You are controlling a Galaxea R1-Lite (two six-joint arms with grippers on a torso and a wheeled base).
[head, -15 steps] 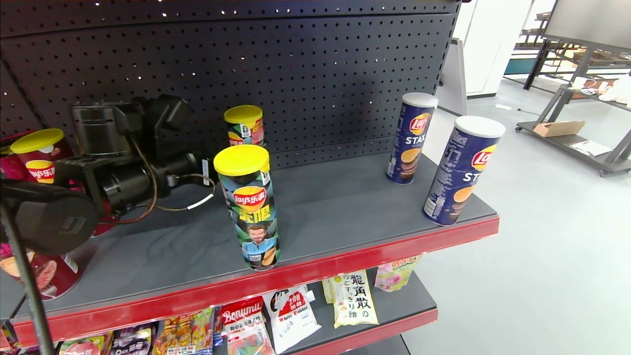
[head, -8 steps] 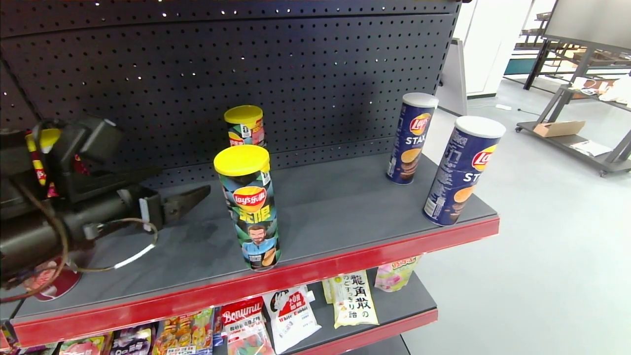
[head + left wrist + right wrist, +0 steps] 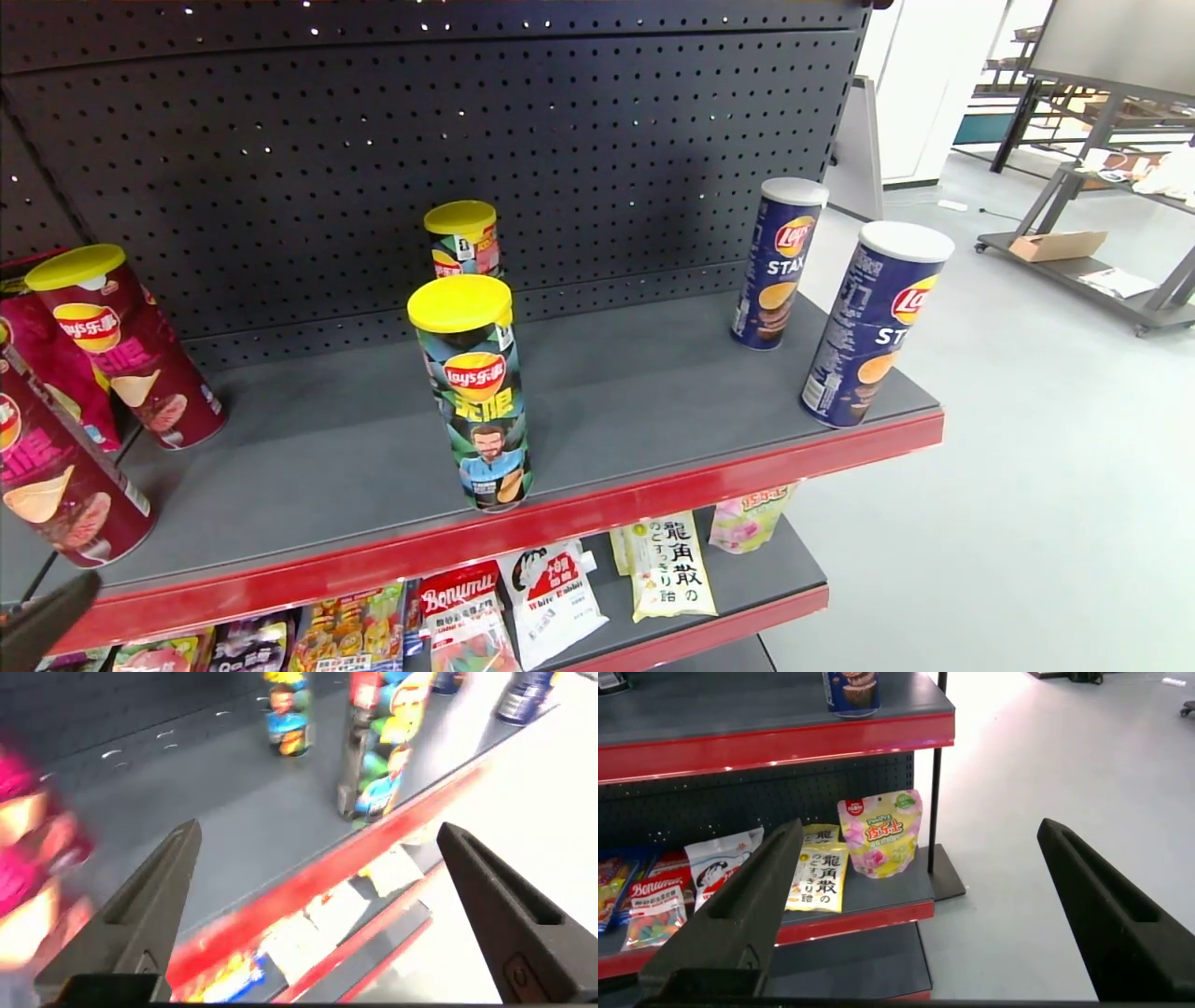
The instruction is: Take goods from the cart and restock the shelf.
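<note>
Grey shelf (image 3: 653,392), maroon cans (image 3: 121,345), yellow-lidded cans (image 3: 471,392), blue cans (image 3: 873,327), left claw (image 3: 318,835) and right claw (image 3: 920,826) spread.

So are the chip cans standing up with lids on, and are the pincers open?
Front green can: upright, lid on.
Back green can: upright, lid on.
Near blue can: upright, lid on.
Far blue can: upright, lid on.
Red can: standing, lid on.
Left pincer: open, empty.
Right pincer: open, empty.

Left gripper (image 3: 318,829), right gripper (image 3: 920,823) — both agape
</note>
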